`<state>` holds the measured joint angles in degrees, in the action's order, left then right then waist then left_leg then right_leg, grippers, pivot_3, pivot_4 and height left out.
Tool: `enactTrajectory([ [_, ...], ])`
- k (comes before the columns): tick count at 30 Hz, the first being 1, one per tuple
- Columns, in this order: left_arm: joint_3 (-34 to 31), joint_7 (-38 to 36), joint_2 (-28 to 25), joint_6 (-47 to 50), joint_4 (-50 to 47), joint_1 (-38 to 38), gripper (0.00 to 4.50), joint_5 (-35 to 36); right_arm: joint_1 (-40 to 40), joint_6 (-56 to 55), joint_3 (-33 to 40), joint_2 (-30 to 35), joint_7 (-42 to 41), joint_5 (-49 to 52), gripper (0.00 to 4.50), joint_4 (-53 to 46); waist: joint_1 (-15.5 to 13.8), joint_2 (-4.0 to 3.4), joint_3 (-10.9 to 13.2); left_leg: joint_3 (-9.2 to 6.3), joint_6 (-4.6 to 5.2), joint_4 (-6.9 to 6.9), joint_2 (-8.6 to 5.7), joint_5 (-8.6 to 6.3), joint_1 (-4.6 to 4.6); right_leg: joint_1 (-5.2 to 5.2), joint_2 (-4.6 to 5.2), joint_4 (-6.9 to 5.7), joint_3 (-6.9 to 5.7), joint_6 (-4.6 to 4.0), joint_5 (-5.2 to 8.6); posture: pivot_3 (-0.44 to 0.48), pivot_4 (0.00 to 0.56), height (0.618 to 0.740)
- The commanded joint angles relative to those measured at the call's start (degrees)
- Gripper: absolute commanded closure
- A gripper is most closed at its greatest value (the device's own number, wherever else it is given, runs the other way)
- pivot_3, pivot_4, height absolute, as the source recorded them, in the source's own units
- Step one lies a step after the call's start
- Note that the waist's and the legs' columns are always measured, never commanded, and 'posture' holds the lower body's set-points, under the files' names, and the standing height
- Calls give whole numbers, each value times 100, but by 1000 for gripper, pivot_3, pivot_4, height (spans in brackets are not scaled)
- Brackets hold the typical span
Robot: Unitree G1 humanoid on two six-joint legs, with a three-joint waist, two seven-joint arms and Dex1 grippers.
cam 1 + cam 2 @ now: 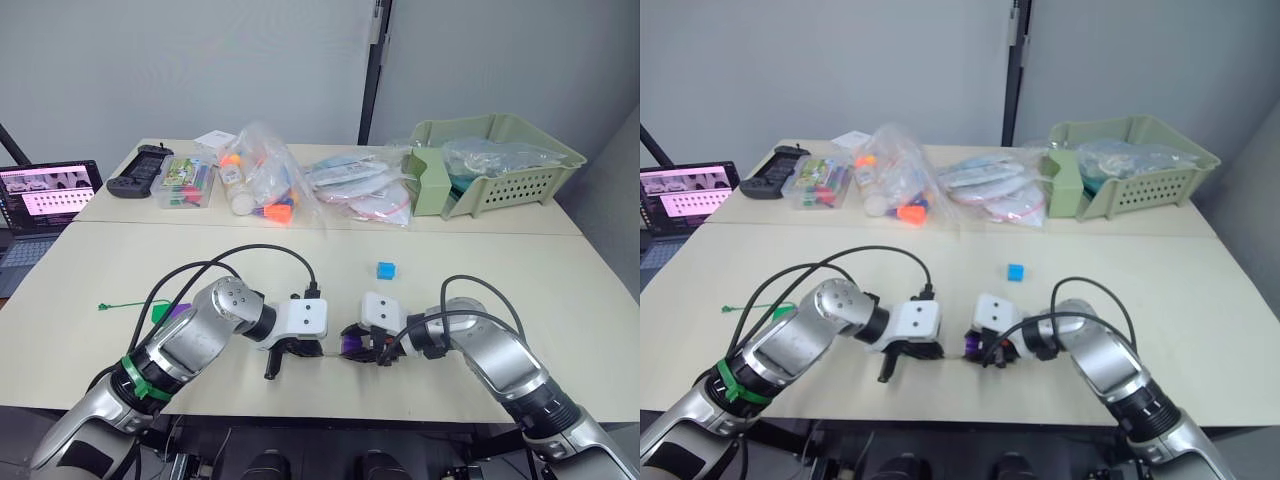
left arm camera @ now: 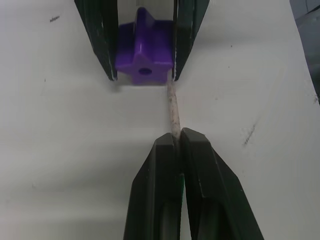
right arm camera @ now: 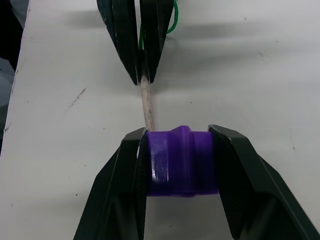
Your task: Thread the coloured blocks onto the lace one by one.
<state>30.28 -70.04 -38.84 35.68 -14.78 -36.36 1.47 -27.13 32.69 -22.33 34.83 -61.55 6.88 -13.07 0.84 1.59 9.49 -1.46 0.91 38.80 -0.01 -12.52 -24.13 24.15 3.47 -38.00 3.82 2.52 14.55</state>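
Observation:
A purple star-shaped block point(image 2: 145, 55) with a centre hole sits low over the table, and my right gripper point(image 3: 178, 132) is shut on its two sides. My left gripper point(image 2: 179, 137) is shut on the stiff pale tip point(image 2: 173, 107) of the lace. The tip points at the block and meets its edge beside the hole, close to one right finger. The green cord point(image 1: 120, 305) trails off to the left across the table. A blue block point(image 1: 386, 270) lies beyond my grippers, at mid-table. Another purple block point(image 1: 178, 311) rests by my left forearm.
At the back of the table are a green basket point(image 1: 520, 185), clear bags of toys point(image 1: 260, 180), a box of pens point(image 1: 188, 183) and a black controller point(image 1: 140, 170). A laptop point(image 1: 45, 195) stands at far left. Black cables point(image 1: 250, 255) loop over both arms.

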Motion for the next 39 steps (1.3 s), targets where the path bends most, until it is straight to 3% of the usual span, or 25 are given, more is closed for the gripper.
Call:
enactTrajectory([
  [1,-67,68,41,20,-93,-164,4500,-22,69,87,-2,10,49,65,3128,-288,0,0,0,-1,0,0,0,0,0,0,0,0,0,0,0,0,150,740],
  [18,-172,69,-195,17,-202,-228,4500,-103,120,148,-28,42,108,77,3128,-343,-2,0,0,0,0,1,-1,0,0,-1,0,1,0,0,0,0,150,740],
  [33,-24,189,171,33,-99,-265,4500,-115,148,342,-31,49,198,118,3128,-498,-1,0,0,0,0,1,-1,0,-1,-1,0,1,0,0,0,0,150,740],
  [39,56,324,553,85,11,-318,4500,-103,175,418,-28,36,256,139,3128,-559,-4,0,0,-1,0,2,-2,0,-2,0,1,1,0,0,0,0,150,740],
])
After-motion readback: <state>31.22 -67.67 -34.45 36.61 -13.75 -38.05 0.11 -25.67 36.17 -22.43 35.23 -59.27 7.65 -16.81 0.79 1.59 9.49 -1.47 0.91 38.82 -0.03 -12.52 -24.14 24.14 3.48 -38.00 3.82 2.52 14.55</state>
